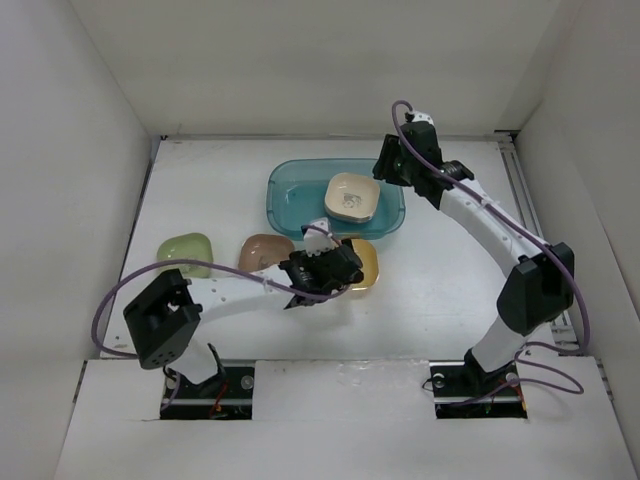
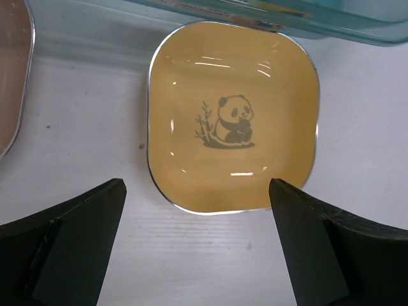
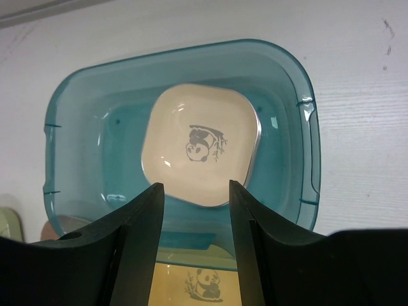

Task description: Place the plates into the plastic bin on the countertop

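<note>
Left gripper gapes wide and empty over the yellow plate lying beside, perhaps touching, the plastic bin, where the cream plate rests beneath the right gripper, parted and empty

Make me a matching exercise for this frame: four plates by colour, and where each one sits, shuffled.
1. cream plate
2. yellow-orange plate
3. brown plate
4. pale green plate

A. leftmost on the countertop
B. inside the plastic bin
C. under the open left gripper, beside the bin's near wall
D. between the green and yellow-orange plates

Pairs: 1-B, 2-C, 3-D, 4-A
</note>
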Motion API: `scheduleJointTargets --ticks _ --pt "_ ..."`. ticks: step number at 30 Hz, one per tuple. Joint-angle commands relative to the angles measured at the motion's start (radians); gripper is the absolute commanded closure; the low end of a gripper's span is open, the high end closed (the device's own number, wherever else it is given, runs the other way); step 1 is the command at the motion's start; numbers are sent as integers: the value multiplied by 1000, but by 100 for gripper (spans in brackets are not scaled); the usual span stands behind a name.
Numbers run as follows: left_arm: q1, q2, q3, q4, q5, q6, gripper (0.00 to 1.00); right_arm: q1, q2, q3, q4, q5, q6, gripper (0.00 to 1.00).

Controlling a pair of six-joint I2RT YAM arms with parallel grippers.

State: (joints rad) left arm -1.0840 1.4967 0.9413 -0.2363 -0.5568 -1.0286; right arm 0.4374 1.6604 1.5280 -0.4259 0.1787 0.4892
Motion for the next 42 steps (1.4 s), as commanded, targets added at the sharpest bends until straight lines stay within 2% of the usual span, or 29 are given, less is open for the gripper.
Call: scheduleJointTargets --ticks 1,4,8,9,11,12,13,14,17,20,24,26,27,29,30,31,32,34,35,38,42 --pt "27 66 25 -37 -28 4 7 -5 1 -5 41 -8 -14 49" --pt "27 132 53 -58 -17 -11 8 -14 1 -5 41 -18 -24 49" --pt "27 152 28 -32 5 -31 20 -23 1 -14 41 -27 -34 49" --pt "27 161 18 -18 14 -31 35 -23 -8 -14 41 -27 -34 49" --pt "27 189 17 -18 14 -31 57 -34 -8 -25 41 -36 -34 49" --pt "27 189 28 -18 14 -31 71 -34 -17 -25 41 -36 -43 49" --pt "27 203 28 -34 14 -31 93 -34 -17 -34 41 -36 -43 49" --pt "16 203 56 -50 14 -45 100 -45 -30 -34 41 -36 -43 49" --pt "-28 160 100 -147 1 -45 100 -57 -57 -43 41 -36 -52 49" --pt "-120 96 178 -268 -54 -74 100 -78 -80 -52 41 -47 -61 49" --pt "-120 2 296 -398 -80 -65 100 -138 -112 -52 41 -73 -72 49" --pt "-120 -33 330 -413 -116 -21 100 -158 -131 -63 41 -73 -87 49" --pt "-105 -48 350 -413 -127 49 100 -169 -149 -63 30 -84 -115 49" --pt "1 -68 404 -377 -89 158 100 -202 -171 -84 21 -84 -132 49" --pt "50 -69 416 -288 -45 238 100 -213 -197 -94 21 -93 -153 49" --pt "105 -53 425 -238 10 387 100 -224 -214 -103 21 -93 -165 49" --pt "221 -37 459 -206 109 441 100 -233 -231 -115 21 -113 -179 49" --pt "329 11 503 -169 144 495 100 -244 -287 -155 33 -113 -196 47" --pt "419 73 554 -155 197 540 100 -244 -309 -170 33 -113 -196 47" --pt "499 211 643 -120 279 600 100 -210 -401 -276 76 -123 -230 45" --pt "509 367 824 -107 332 677 100 -146 -491 -387 76 -133 -239 45"
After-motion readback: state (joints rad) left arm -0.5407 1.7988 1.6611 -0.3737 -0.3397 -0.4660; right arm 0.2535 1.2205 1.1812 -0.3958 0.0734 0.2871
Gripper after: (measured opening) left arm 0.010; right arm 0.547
